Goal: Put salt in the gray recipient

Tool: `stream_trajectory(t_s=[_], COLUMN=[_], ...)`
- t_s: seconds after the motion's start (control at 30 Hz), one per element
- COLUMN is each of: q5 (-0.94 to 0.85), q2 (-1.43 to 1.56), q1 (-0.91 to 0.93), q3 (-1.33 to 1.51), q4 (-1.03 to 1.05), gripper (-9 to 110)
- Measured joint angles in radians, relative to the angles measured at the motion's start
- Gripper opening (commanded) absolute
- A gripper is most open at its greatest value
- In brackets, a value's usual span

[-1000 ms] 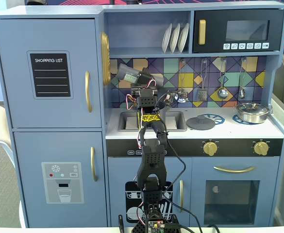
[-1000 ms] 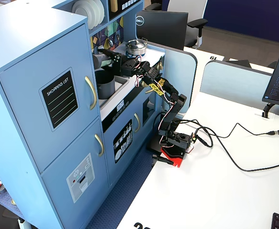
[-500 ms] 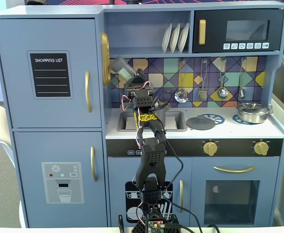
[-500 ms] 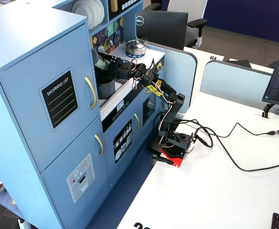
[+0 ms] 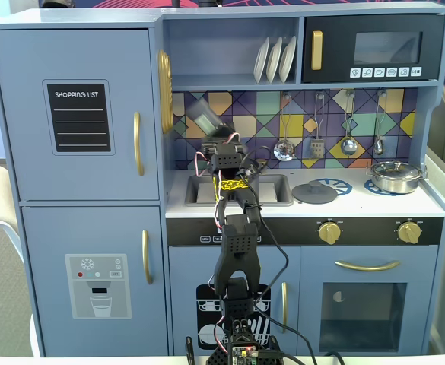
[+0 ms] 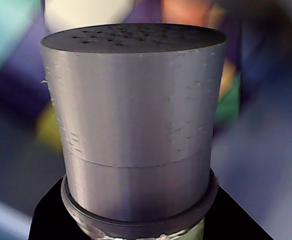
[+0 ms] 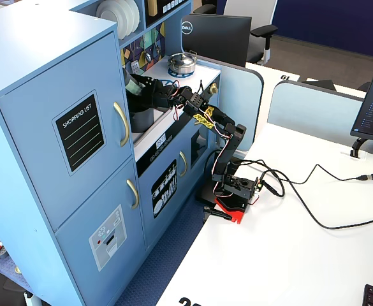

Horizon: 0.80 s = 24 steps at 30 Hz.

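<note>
Toy kitchen (image 5: 77, 228) filling frame; gray pot (image 7: 141, 118) seated in sink at centre-left; gripper (image 5: 216, 131) clamped on salt shaker (image 5: 205, 116), held tilted above, perforated cap (image 6: 131, 37) downward, apparently between shakes.

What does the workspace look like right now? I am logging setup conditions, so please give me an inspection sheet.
Surface: pale counter of a blue toy kitchen, with a sink recess.
Job's things: tall slim gray salt shaker held tilted above the sink; dark gray cylindrical pot sits in the sink area.
Clutter: flat round gray lid and shiny silver pan on the counter; hanging utensils; white plates on the shelf.
Grippers: gripper, jaws shut on the shaker.
Cables: black cables across the white desk.
Surroundings: Dell monitor, office partitions.
</note>
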Motion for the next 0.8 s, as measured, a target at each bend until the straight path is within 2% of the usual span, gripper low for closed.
stream_trajectory(t_s=[0.2,0.53,0.8], q5=[0.000,0.012,-0.009], q2=[-0.018,-0.015,-0.081], q1=[-0.029,0.100,-0.023], q3=[-0.040,0.043,-0.092], q4=[-0.021,0.038,-0.049], gripper=[0,0,0])
